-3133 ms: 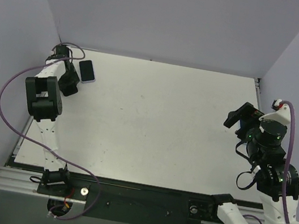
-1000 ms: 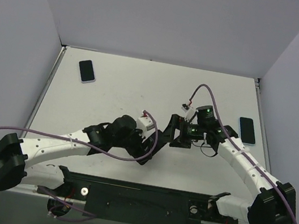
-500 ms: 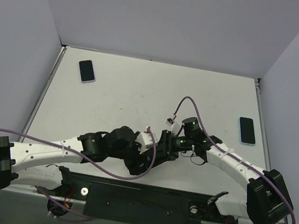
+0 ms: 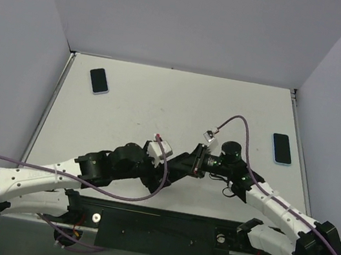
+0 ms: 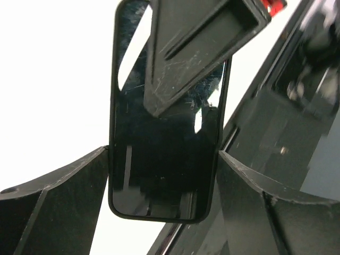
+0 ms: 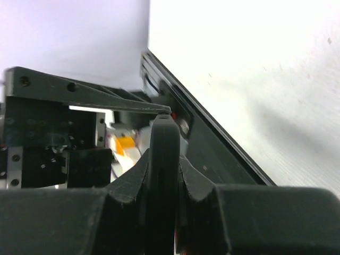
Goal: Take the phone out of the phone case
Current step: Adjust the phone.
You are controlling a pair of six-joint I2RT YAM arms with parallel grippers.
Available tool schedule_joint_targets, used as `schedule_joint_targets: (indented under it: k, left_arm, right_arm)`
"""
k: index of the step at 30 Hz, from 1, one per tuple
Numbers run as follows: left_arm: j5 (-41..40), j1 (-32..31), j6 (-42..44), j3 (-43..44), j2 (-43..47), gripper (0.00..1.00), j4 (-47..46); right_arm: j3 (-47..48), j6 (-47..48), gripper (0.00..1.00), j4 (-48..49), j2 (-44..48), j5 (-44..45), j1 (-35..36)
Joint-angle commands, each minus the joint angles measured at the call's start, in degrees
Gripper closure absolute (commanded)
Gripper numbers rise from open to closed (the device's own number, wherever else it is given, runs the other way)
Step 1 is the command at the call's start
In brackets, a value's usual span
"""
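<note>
White-shelled arms [image 4: 38, 174], black joints, looping purple cables [image 4: 236, 117], scuffed matte-black left hand [image 5: 162, 159].

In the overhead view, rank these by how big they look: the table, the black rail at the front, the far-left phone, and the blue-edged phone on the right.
1. table
2. black rail
3. far-left phone and blue-edged phone: these look about the same size, so I won't rank one above the other.

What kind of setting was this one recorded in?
Probably a lab robot test cell: a white table boxed in by plain walls, a left arm and right arm bolted to a rail, and two phones lying out.
</note>
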State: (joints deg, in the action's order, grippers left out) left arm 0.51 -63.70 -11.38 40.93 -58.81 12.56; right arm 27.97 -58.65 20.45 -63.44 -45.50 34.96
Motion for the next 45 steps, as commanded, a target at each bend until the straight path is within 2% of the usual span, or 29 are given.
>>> schedule_joint_targets:
  k: [1, 2, 5, 7, 8, 10, 12, 13, 15, 16, 18, 20, 22, 24, 27, 29, 30, 32, 33, 34, 37, 40, 43, 44, 45]
  left_arm:
    - [-20.09, 1.74, -19.35, -0.14, 10.7, 0.15, -7.37]
    - [-22.46, 2.17, -24.61, -1.1, 12.38, 0.14, -7.46]
    - [-27.47, 2.53, -31.84, -3.31, 18.79, 0.13, -7.56]
    - [-35.29, 2.97, -47.78, -4.1, 22.13, 0.11, -2.22]
    - [-36.19, 3.23, -49.95, -6.1, 23.11, 0.11, -2.1]
    - [-34.8, 3.76, -55.05, -11.18, 26.71, 0.11, -7.96]
    - [-31.91, 4.02, -60.15, -17.42, 29.53, 0.11, -18.58]
    - [-30.85, 4.37, -61.3, -19.29, 30.15, 0.1, -27.23]
    - [-27.33, 4.99, -61.57, -23.86, 28.85, 0.1, -37.63]
    - [-24.97, 5.34, -61.49, -25.01, 27.88, 0.1, -39.87]
    - [-20.93, 6.65, -63.06, -25.19, 24.1, 0.1, -43.92]
    - [-16.87, 7.54, -63.77, -26.42, 19.54, 0.1, -52.68]
    - [-14.76, 7.54, -63.86, -28.0, 12.96, 0.11, -68.2]
    - [-12.04, 7.71, -64.29, -27.83, 8.13, 0.12, -75.36]
    - [-7.91, 7.89, -64.74, -25.99, 2.4, 0.13, -81.28]
    - [-6.5, 8.24, -66.31, -24.76, -0.86, 0.21, -82.43]
    - [-6.14, 8.85, -66.67, -24.67, -2.52, 0.31, -83.91]
    - [-6.66, 9.99, -68.25, -25.19, -3.94, 0.43, -87.33]
    - [-5.97, 10.44, -68.6, -25.11, -4.03, 0.46, -87.96]
    - [-4.92, 12.27, -69.13, -24.85, -3.95, 0.53, -87.18]
    - [-0.52, 14.31, -68.26, -22.13, -2.98, 0.63, -82.44]
    - [-0.51, 15.88, -65.97, -21.85, -0.53, 0.84, -76.83]
    - [0.97, 16.77, -64.57, -22.12, 1.5, 0.86, -73.91]
    - [1.68, 17.03, -63.69, -22.12, 2.11, 0.97, -73.38]
    - [2.03, 17.47, -63.33, -22.21, 2.46, 1.0, -73.12]
  right_arm:
    - [-2.21, -8.32, 1.0, 13.13, 7.27, 12.34, -2.79]
    - [-2.39, -8.75, 1.0, 13.39, 8.67, 13.32, -2.97]
    - [-2.74, -8.85, 1.0, 14.18, 11.23, 18.06, -3.49]
    - [-3.18, -9.28, 1.0, 15.93, 12.55, 20.35, -3.85]
    - [-4.05, -10.77, 1.0, 18.98, 13.42, 22.53, -3.93]
    - [-5.81, -12.61, 1.0, 23.4, 15.01, 27.53, -3.41]
    - [-8.0, -14.89, 1.0, 27.88, 16.59, 32.81, -2.97]
    - [-8.8, -15.78, 1.0, 31.63, 17.38, 34.49, -2.79]
    - [-10.38, -17.46, 1.0, 35.43, 17.65, 37.23, -2.18]
    - [-10.47, -17.81, 1.0, 36.06, 17.56, 37.76, -1.92]
    - [-11.43, -19.21, 1.0, 39.13, 17.21, 39.24, -1.04]
    - [-11.62, -20.1, 1.0, 40.72, 16.42, 39.87, -0.07]
    - [-11.88, -20.27, 1.0, 41.78, 15.28, 41.0, 1.5]
    - [-12.93, -21.24, 1.0, 43.88, 14.14, 43.28, 3.61]
    - [-13.12, -22.82, 1.0, 48.71, 11.59, 43.04, 5.99]
    - [-13.02, -23.26, 1.0, 49.68, 10.71, 42.86, 6.78]
    - [-12.94, -23.17, 1.0, 50.12, 10.62, 42.51, 7.05]
    - [-12.67, -22.47, 1.0, 49.43, 10.62, 41.63, 7.75]
    - [-12.59, -21.51, 1.0, 48.99, 10.88, 41.28, 8.36]
    - [-12.59, -21.07, 1.0, 47.68, 11.14, 41.19, 8.72]
    - [-13.46, -18.27, 1.0, 45.39, 12.89, 41.19, 11.0]
    - [-12.5, -13.0, 1.0, 37.86, 14.92, 39.26, 12.93]
    - [-10.48, -10.08, 1.0, 30.2, 16.51, 37.33, 13.73]
    - [-9.61, -8.77, 1.0, 28.44, 16.42, 36.45, 13.82]
    - [-8.99, -8.06, 1.0, 27.46, 16.07, 33.75, 13.99]
